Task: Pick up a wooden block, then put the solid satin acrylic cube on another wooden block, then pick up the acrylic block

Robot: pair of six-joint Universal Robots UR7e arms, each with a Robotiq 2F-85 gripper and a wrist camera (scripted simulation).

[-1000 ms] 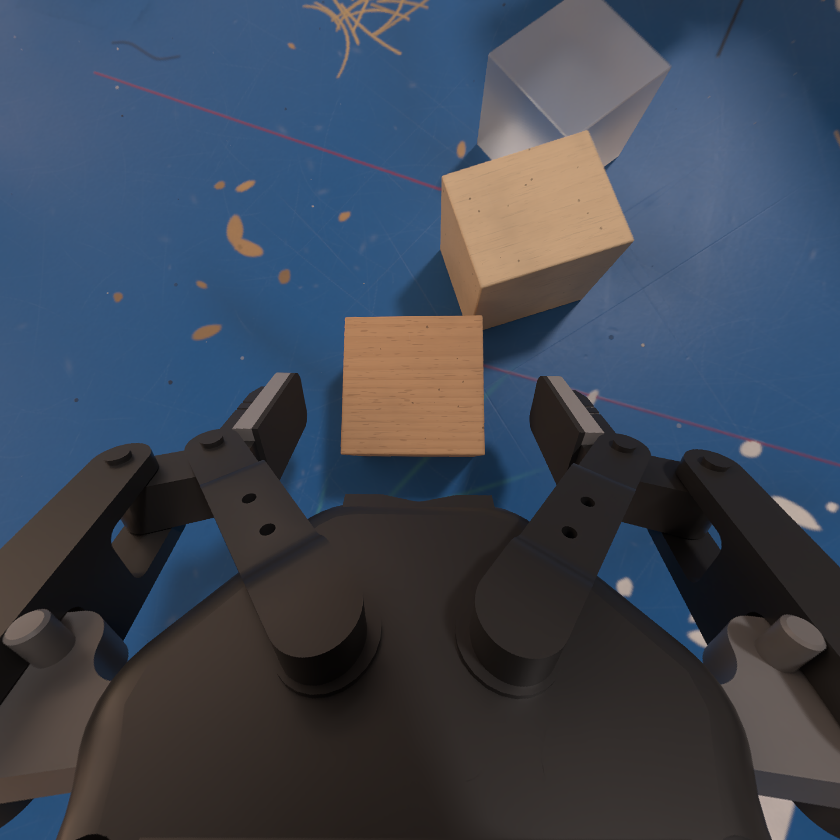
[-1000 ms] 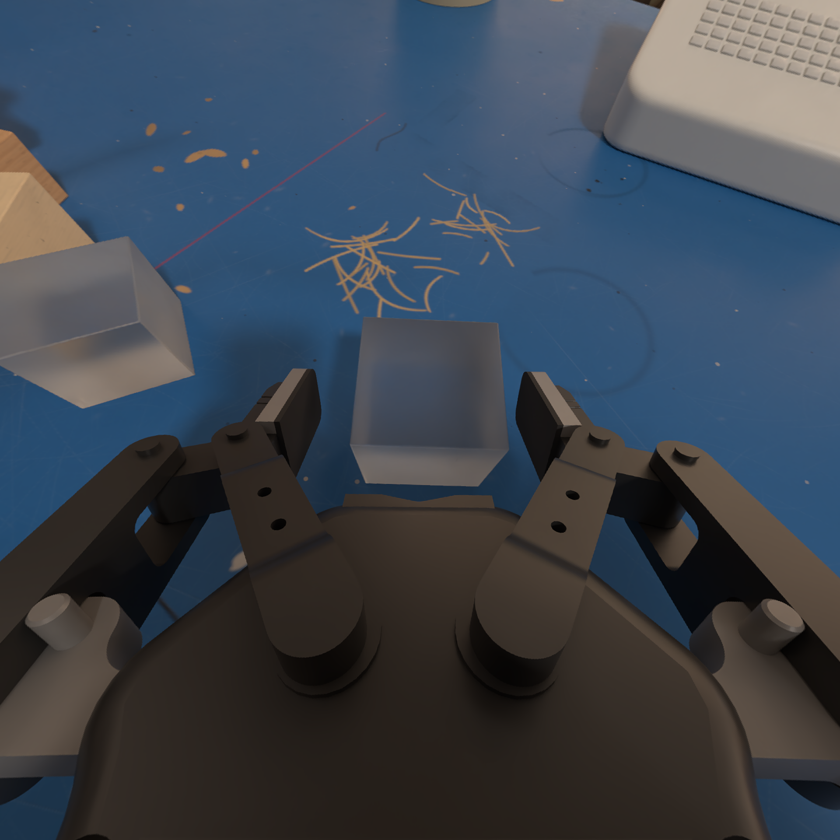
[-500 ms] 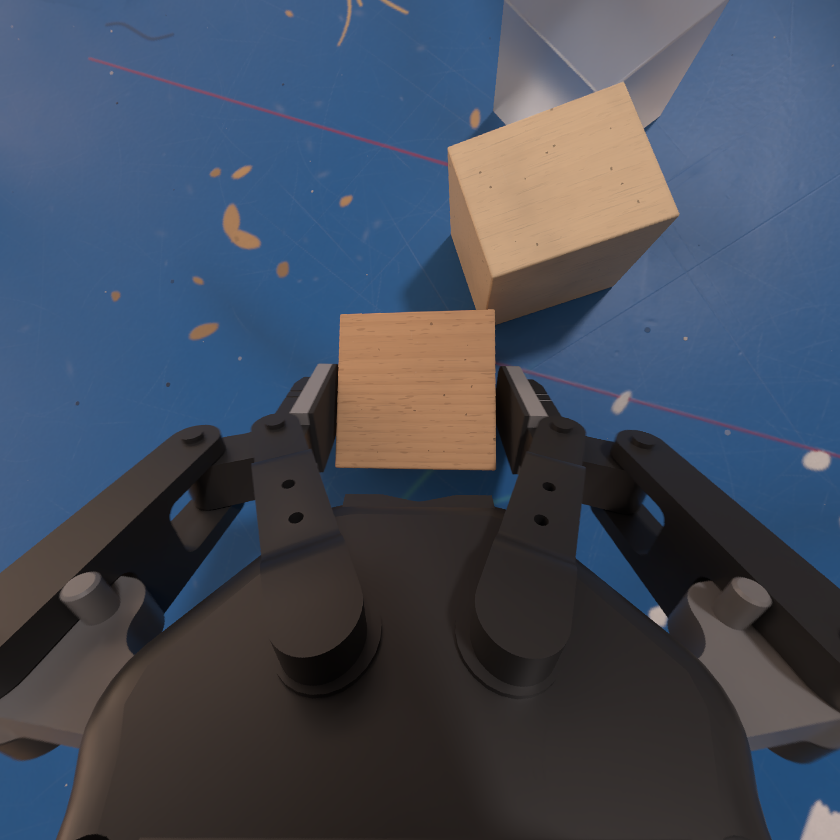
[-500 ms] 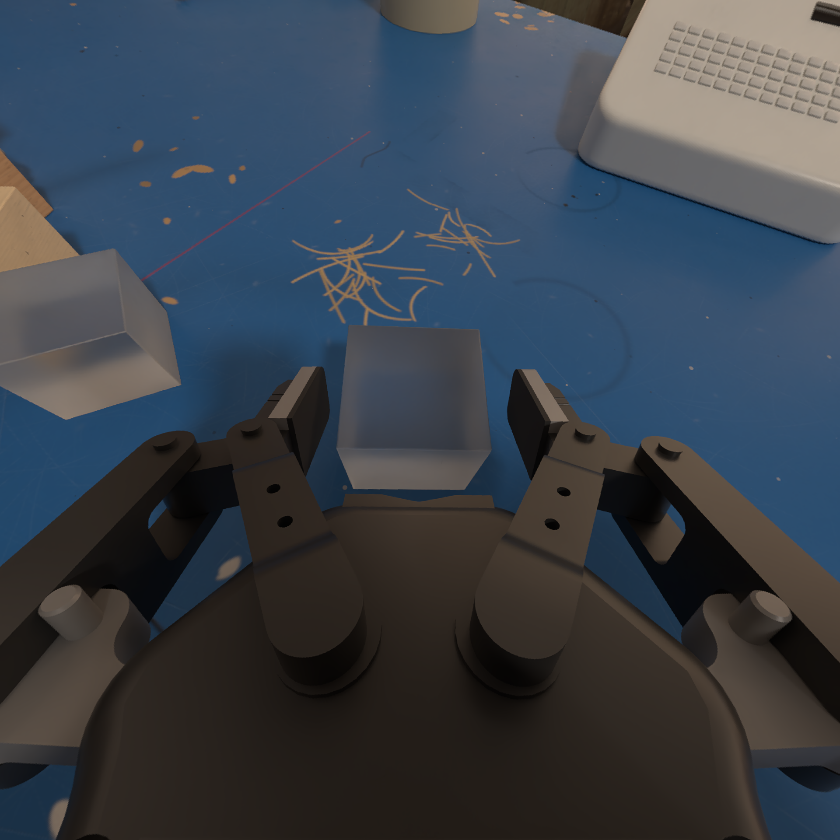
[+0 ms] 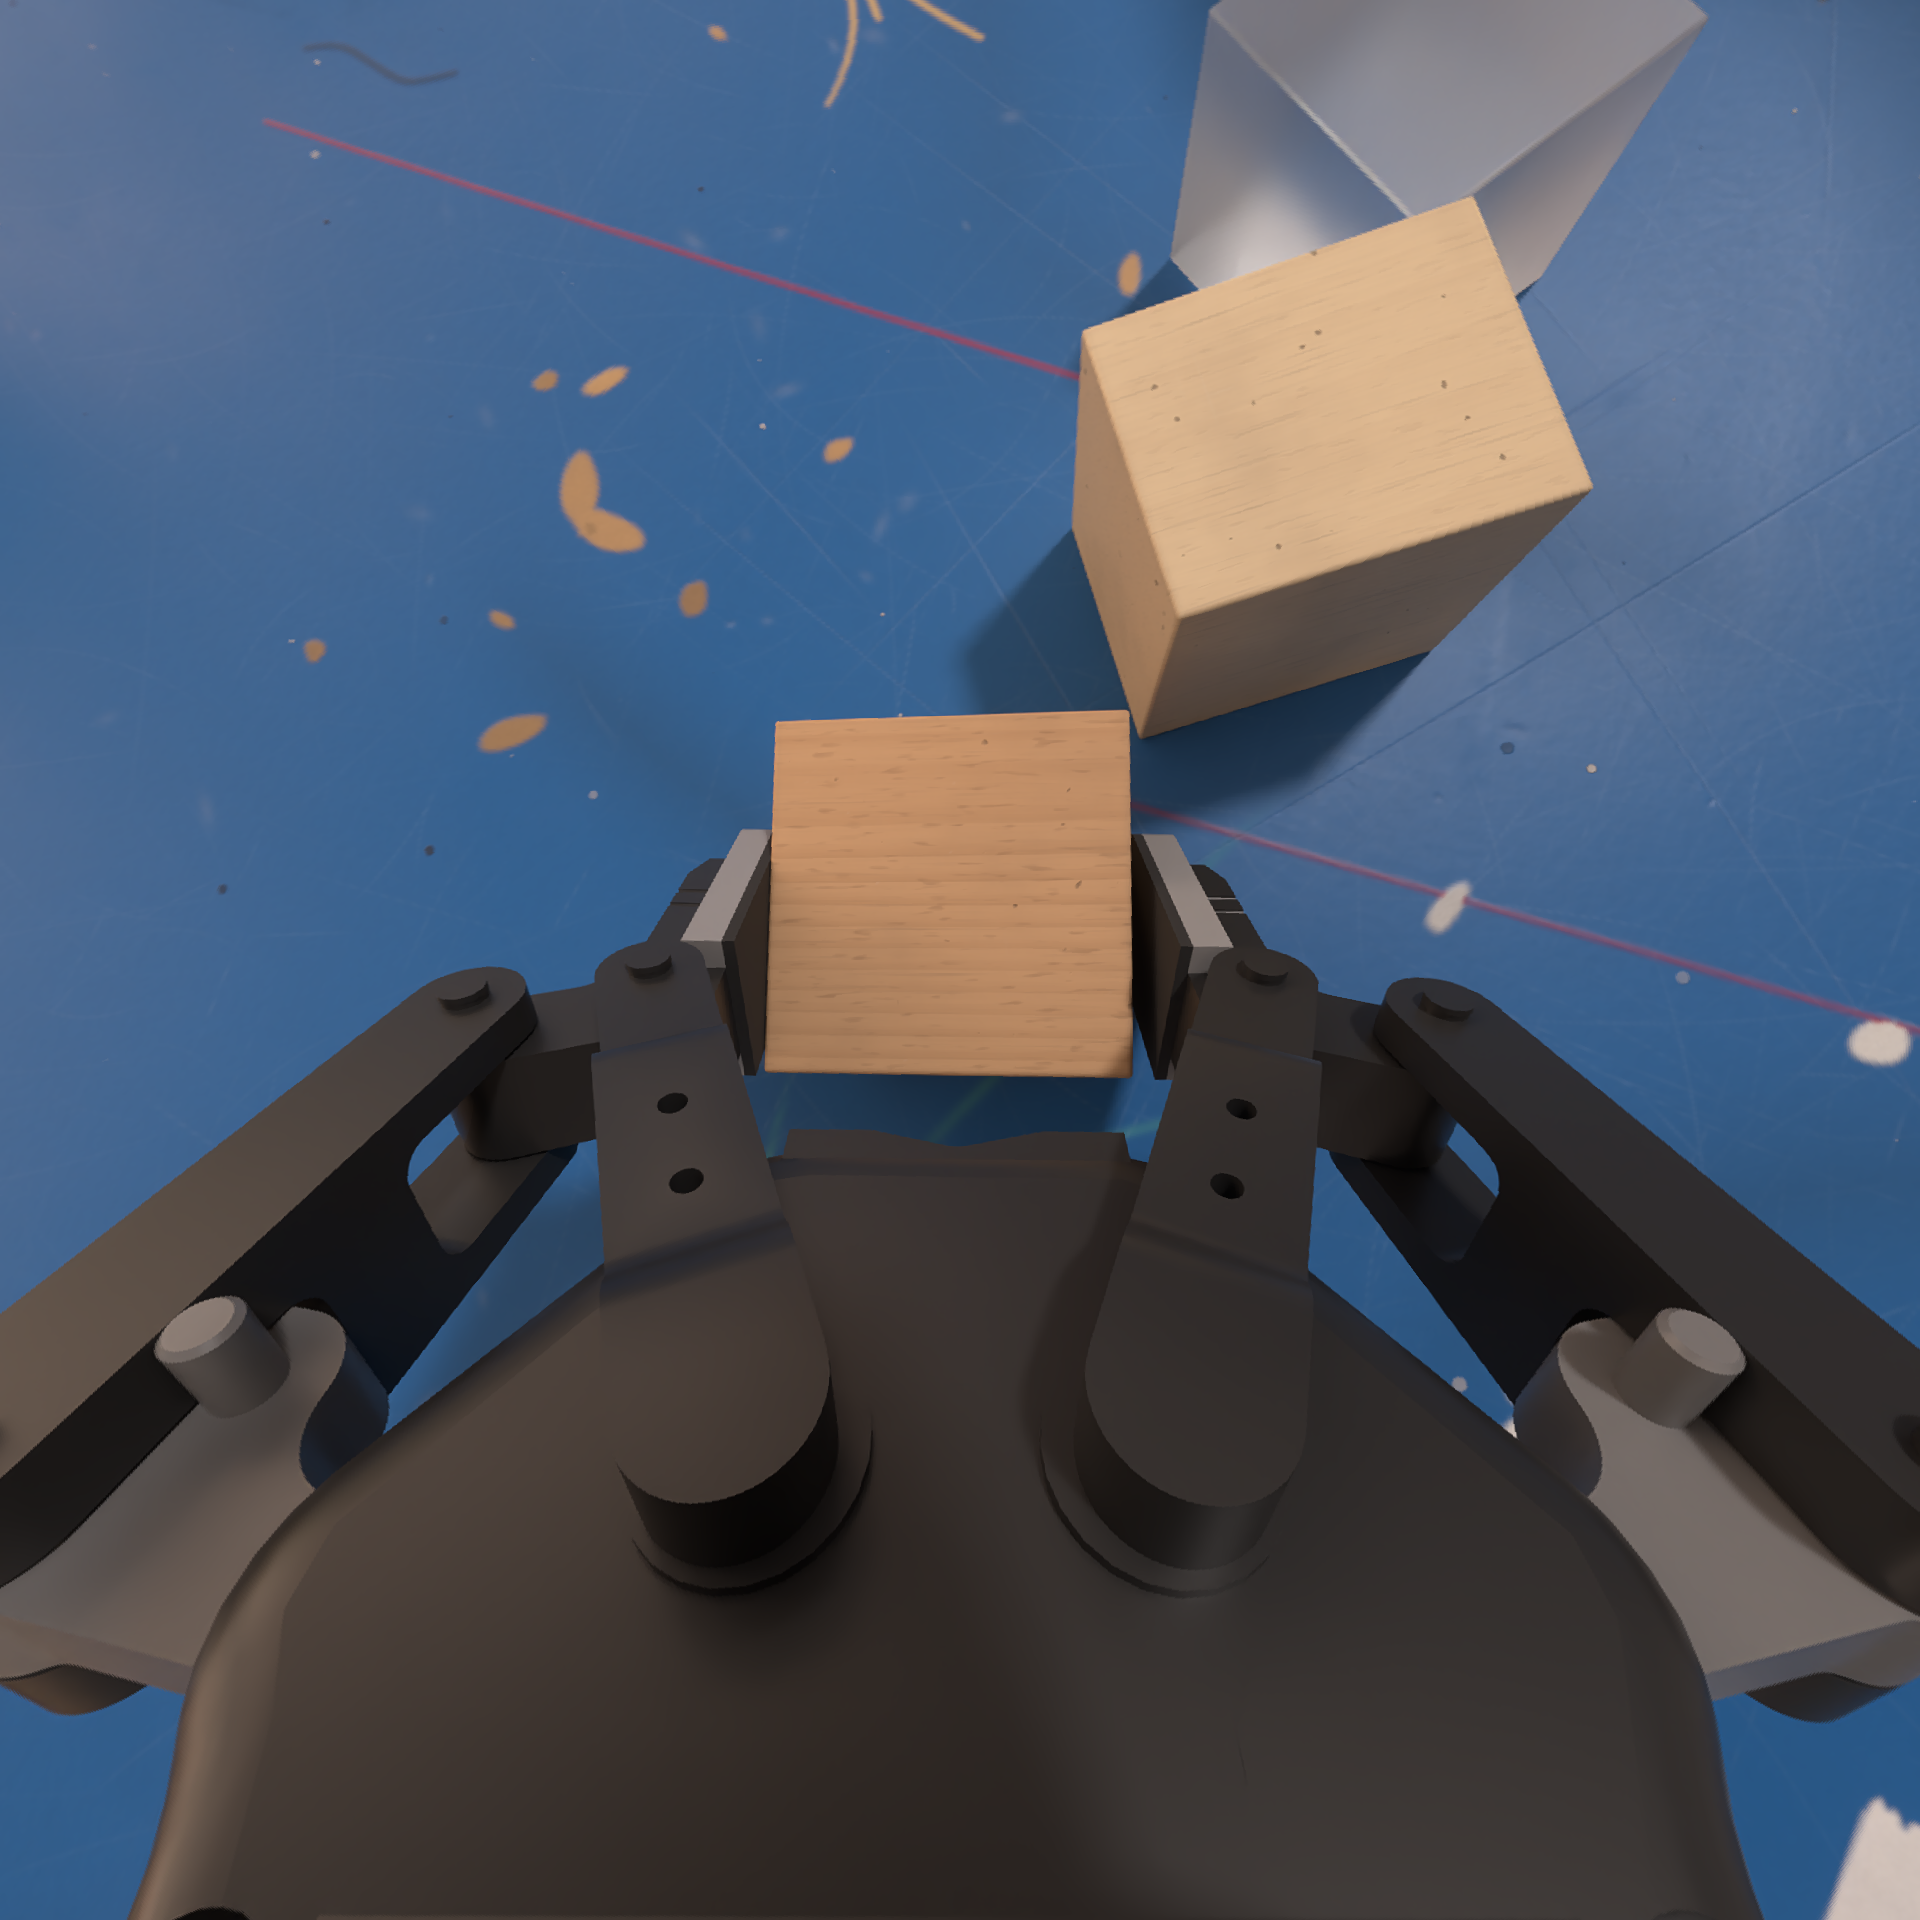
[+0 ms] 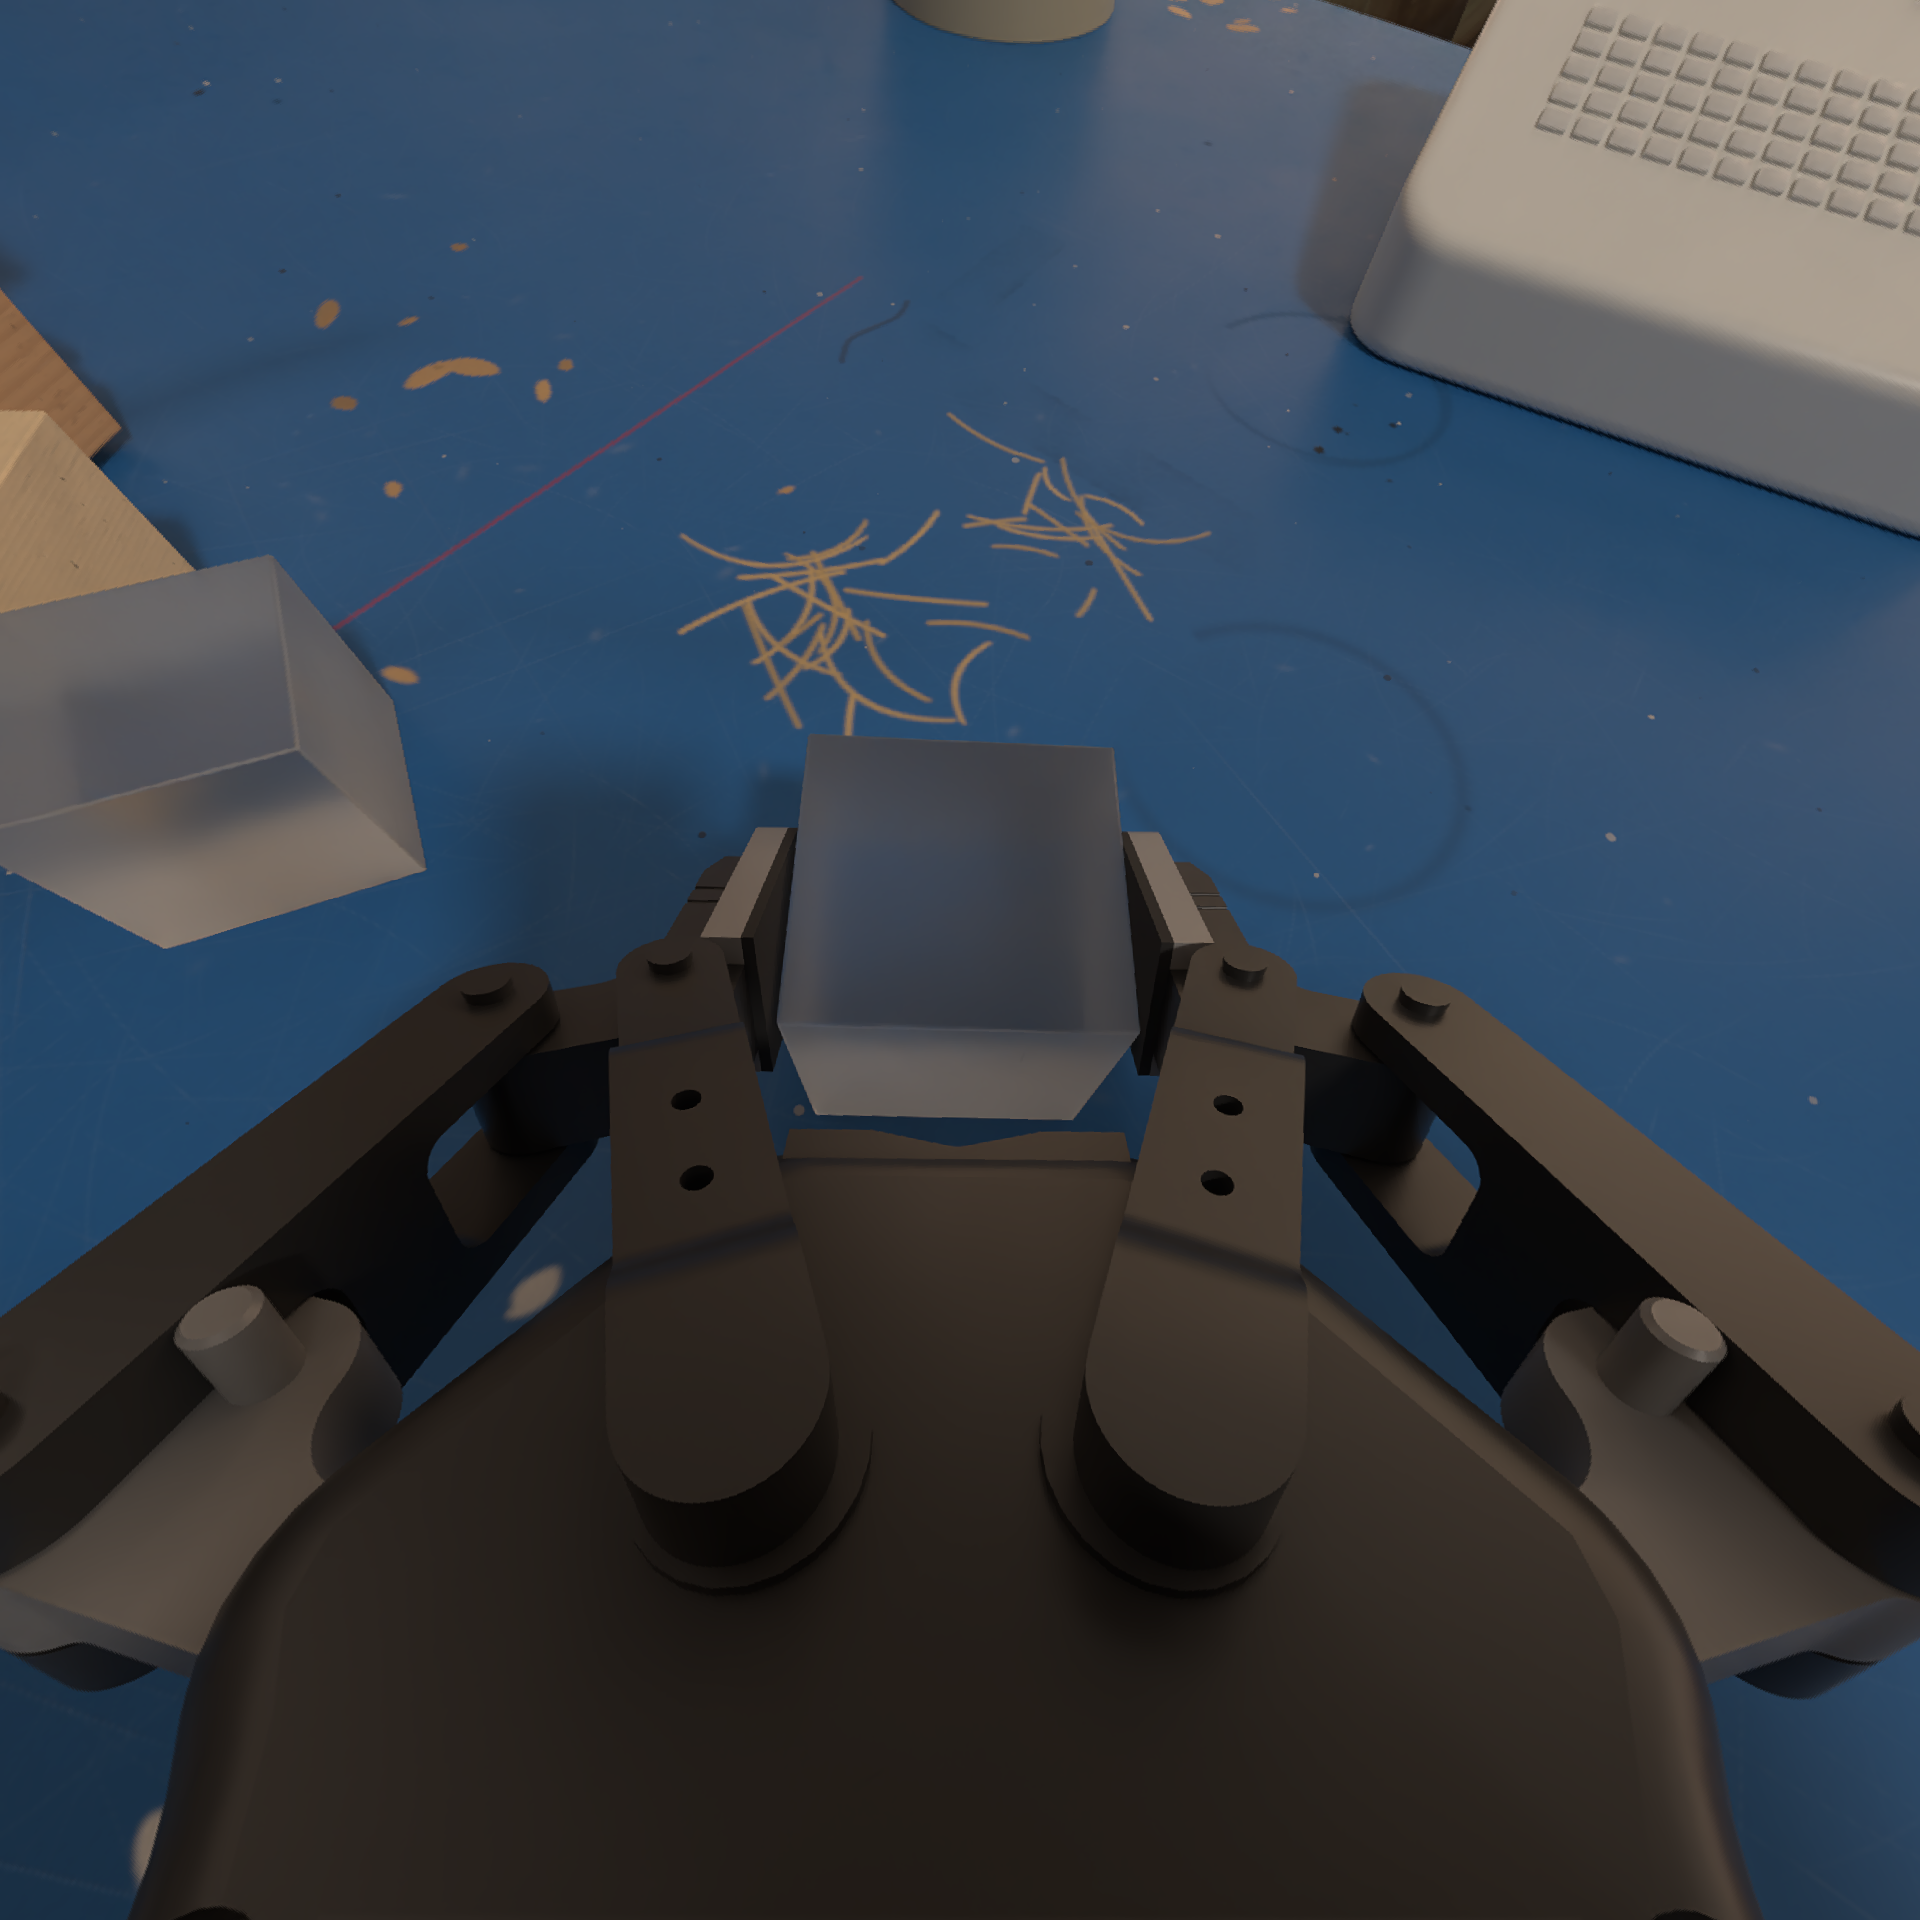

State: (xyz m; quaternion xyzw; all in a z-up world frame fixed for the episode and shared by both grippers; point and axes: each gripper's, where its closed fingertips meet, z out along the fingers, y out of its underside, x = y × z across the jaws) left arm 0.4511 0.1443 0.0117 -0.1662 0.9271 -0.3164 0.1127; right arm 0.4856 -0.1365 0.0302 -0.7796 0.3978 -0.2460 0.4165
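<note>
Left claw (image 5: 951, 940): pads pressed flat on both sides of a darker wooden block (image 5: 949, 894), clamped on it. Whether that block rests on the desk (image 5: 312, 831) or hangs above it cannot be told.

Right claw (image 6: 951, 935): pads set against both sides of a frosted acrylic cube (image 6: 951, 925), clamped on it; its lower front edge shows between the fingers.

Landmark: pale wooden block (image 5: 1320, 457), standing on the blue desk, turned corner-on.
- Darker wooden block: just in front of the landmark and to its left in the left wrist view, near corners close; contact cannot be told.
- Second acrylic block (image 5: 1434, 114), frosted grey: directly behind the landmark, partly hidden by it. In the right wrist view the same block (image 6: 197, 748) lies at far left, with the landmark (image 6: 73, 509) behind it.
- Thin red line (image 5: 665, 244): crosses the desk behind the landmark.
- Tan flecks (image 5: 592, 504): left of the landmark.
- Tan scribble marks (image 6: 842, 623): beyond the held cube, well right of the landmark.
- Beige keyboard unit (image 6: 1662, 239): far right, well apart from the landmark; rows of small keys, no legend readable.
- Beige round base (image 6: 1003, 16): top edge, cut off.

Writing, brands, labels: nothing legible on any item.
</note>
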